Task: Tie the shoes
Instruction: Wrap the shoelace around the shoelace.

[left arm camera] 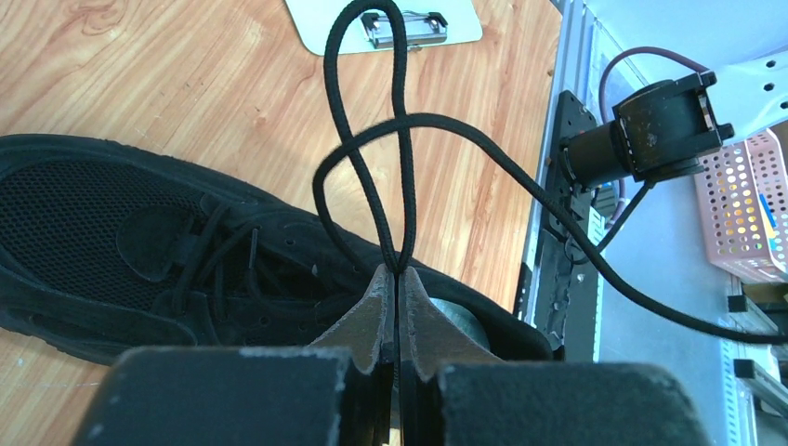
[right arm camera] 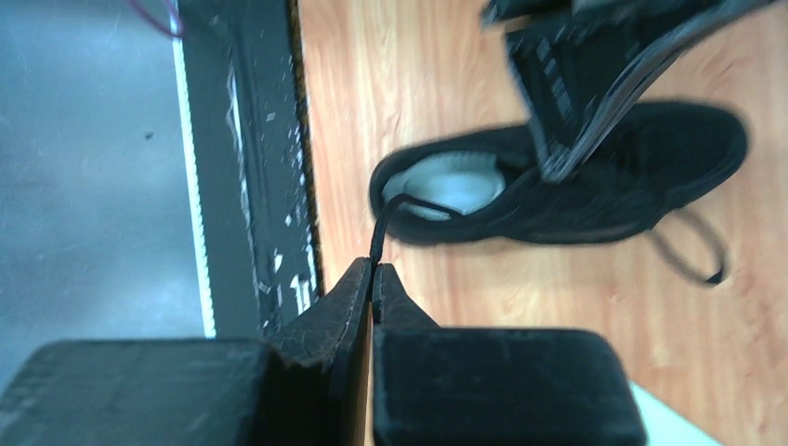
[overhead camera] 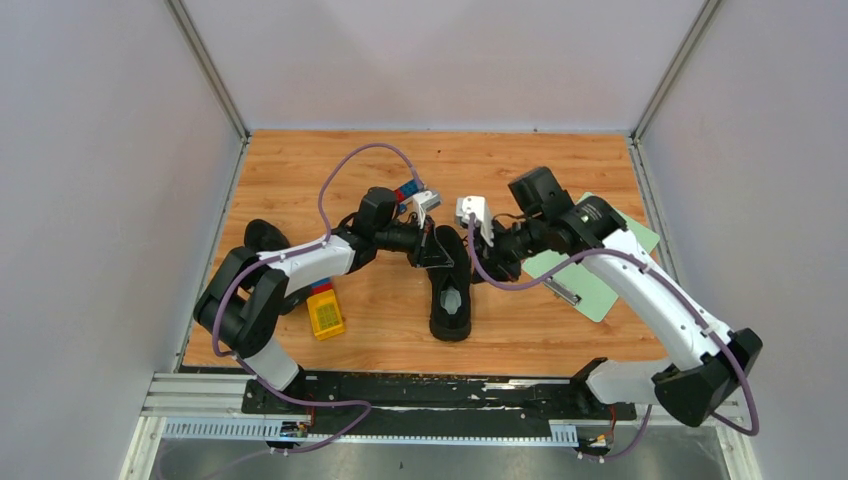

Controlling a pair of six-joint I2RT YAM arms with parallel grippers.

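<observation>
**A:** Where was the shoe (overhead camera: pixel 450 320) found in the top view?

**B:** It was seen near the middle of the wooden table (overhead camera: pixel 300 170). Its heel was turned toward 6 o'clock and its toe toward 12 o'clock, and the pale insole was exposed at the heel end.

**A:** Was its partner seen?

**B:** What looked like the second shoe (overhead camera: pixel 263 236) was noted toward 10 o'clock of the first. It was largely hidden behind the left arm, so this could not be confirmed.

**A:** How was the left gripper (left arm camera: pixel 398 277) set?

**B:** It was clenched on the base of a lace loop (left arm camera: pixel 401 84) above the shoe's opening. In the left wrist view the loop was stood up toward 12 o'clock. A second strand (left arm camera: pixel 437 119) was crossed over it and led away toward 4 o'clock.

**A:** And the right gripper (right arm camera: pixel 373 271)?

**B:** It was pinched shut on a lace end (right arm camera: pixel 379 228). In the right wrist view the lace was drawn from the shoe's heel opening, at about 1 o'clock of the fingertips.

**A:** What else was noted on the table?

**B:** A green clipboard (overhead camera: pixel 600 297) was lying at 3 o'clock of the shoe, and a yellow box (overhead camera: pixel 325 315) at 9 o'clock.
</observation>
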